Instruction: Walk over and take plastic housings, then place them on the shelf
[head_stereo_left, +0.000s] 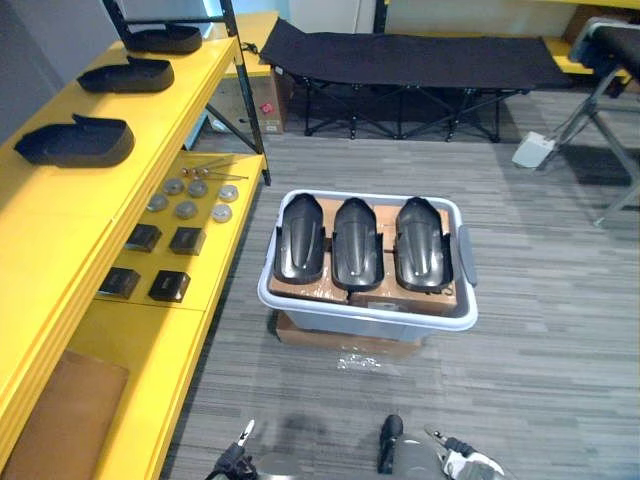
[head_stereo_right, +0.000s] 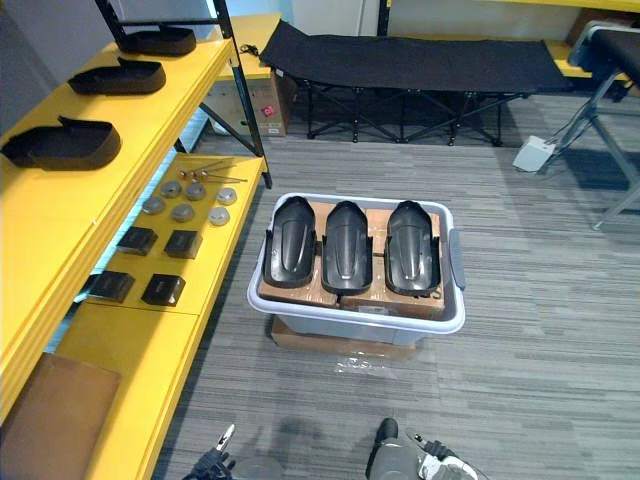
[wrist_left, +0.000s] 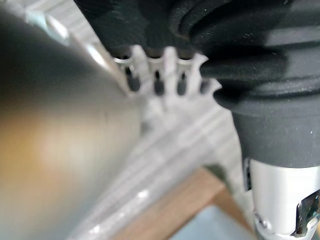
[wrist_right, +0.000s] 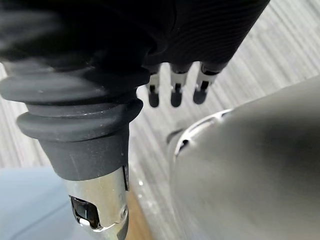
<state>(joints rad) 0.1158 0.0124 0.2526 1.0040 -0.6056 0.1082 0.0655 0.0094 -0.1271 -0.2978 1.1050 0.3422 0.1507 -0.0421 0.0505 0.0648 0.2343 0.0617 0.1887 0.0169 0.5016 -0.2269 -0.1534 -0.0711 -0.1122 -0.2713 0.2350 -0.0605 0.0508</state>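
Left hand (wrist_left: 158, 82) hangs open; three housings (head_stereo_left: 357, 243) lie lengthwise front-to-back.

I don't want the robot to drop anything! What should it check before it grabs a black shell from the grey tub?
1. Three black plastic housings lie side by side in the grey plastic tub: ok.
2. Left robot hand empty, fingers straight: ok.
3. Right robot hand empty, fingers straight: ok.
4. Robot hands touching a housing: not ok, both hang over grey floor.
5. Bare room on the yellow top shelf near the black housings already there: ok.
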